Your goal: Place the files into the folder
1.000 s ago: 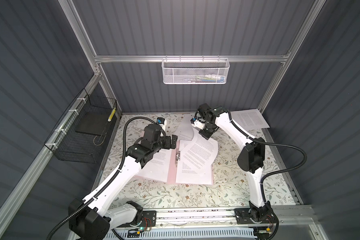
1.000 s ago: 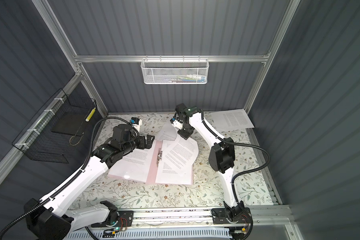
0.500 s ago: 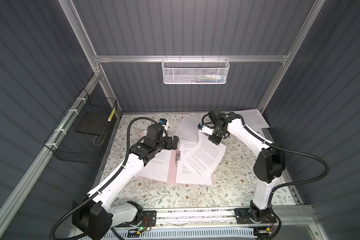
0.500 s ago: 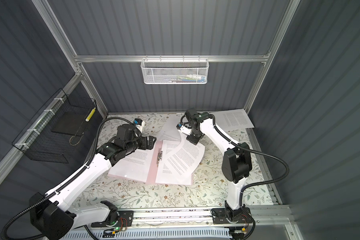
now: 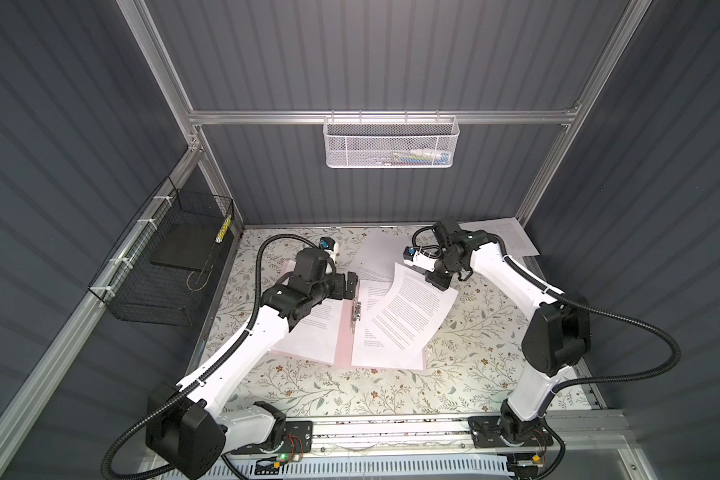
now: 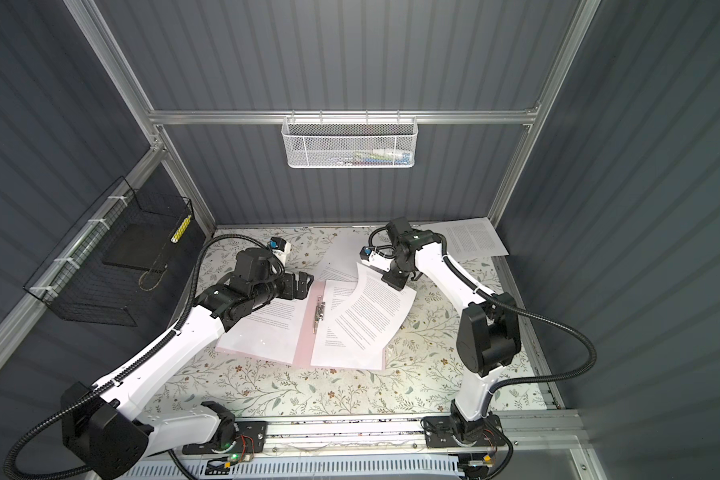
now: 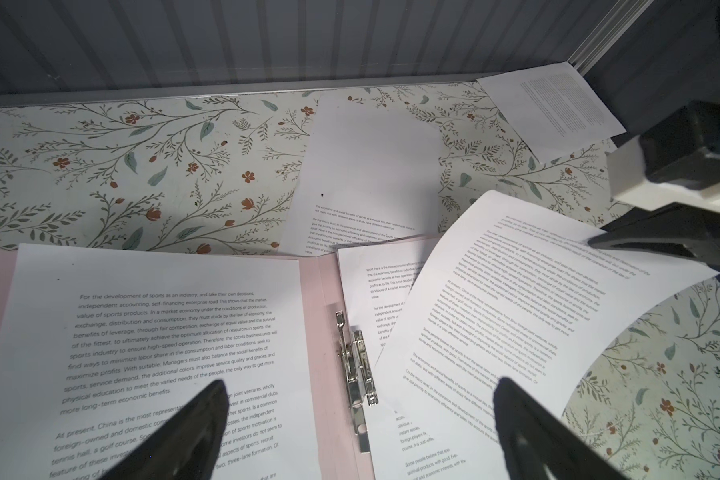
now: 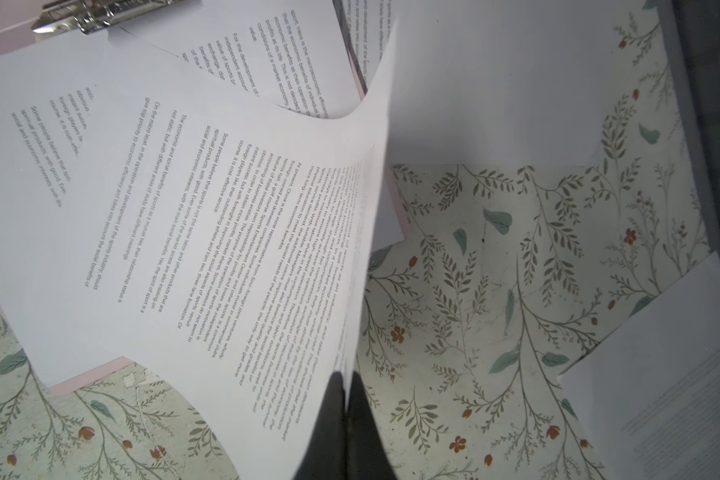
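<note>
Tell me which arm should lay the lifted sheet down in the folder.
Right. The right gripper is shut on the edge of the lifted sheet, which hangs over the right half of the pink folder. The left gripper is open and empty, over the metal clip.

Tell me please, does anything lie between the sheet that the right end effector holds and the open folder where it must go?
Nothing visible blocks it. The held sheet hangs over the folder's right half, where only another sheet lies flat. The left end effector hovers open near the clip.
</note>
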Tool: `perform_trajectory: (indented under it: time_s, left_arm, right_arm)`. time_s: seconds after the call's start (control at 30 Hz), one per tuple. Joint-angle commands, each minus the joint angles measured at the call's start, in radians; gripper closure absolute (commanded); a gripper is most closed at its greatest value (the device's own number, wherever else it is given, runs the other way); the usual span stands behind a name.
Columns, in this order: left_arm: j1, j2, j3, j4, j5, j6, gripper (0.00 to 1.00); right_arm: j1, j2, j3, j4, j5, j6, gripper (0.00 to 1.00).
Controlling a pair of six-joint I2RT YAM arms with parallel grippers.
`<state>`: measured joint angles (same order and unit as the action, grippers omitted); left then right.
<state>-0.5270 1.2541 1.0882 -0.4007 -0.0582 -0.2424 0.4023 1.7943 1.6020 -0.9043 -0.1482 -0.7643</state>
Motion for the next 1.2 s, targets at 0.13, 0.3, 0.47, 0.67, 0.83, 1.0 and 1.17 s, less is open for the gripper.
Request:
perform_trajectory:
  time_s: [0.13, 0.3, 0.47, 0.67, 0.83, 1.0, 1.17]
  left_arm:
    - [0.005, 0.02, 0.028, -0.007, 0.024, -0.006, 0.0]
    - [0.004, 0.021, 0.035, -0.006, 0.031, -0.01, 0.0]
    - [0.004, 0.027, 0.042, -0.016, 0.026, -0.001, 0.0]
    - [0.004, 0.048, 0.044, -0.011, 0.041, -0.001, 0.0]
    - [0.005, 0.053, 0.043, -0.007, 0.046, -0.006, 0.0]
    - [0.005, 0.056, 0.042, -0.005, 0.049, -0.014, 0.0]
    - [0.004, 0.057, 0.04, -0.004, 0.049, -0.019, 0.0]
  right_arm:
    - [0.042, 0.052, 0.046, 0.014, -0.11, -0.1, 1.0]
    - [0.055, 0.11, 0.089, 0.009, -0.126, -0.114, 1.0]
    - [0.047, 0.111, 0.063, -0.021, -0.075, -0.138, 1.0]
    - [0.001, 0.014, -0.068, 0.045, -0.071, -0.122, 1.0]
    - [-0.038, -0.041, -0.121, 0.061, -0.063, -0.139, 1.0]
    - [-0.021, -0.038, -0.119, 0.07, -0.086, -0.145, 1.0]
    - [0.031, 0.017, -0.067, 0.068, -0.098, -0.078, 1.0]
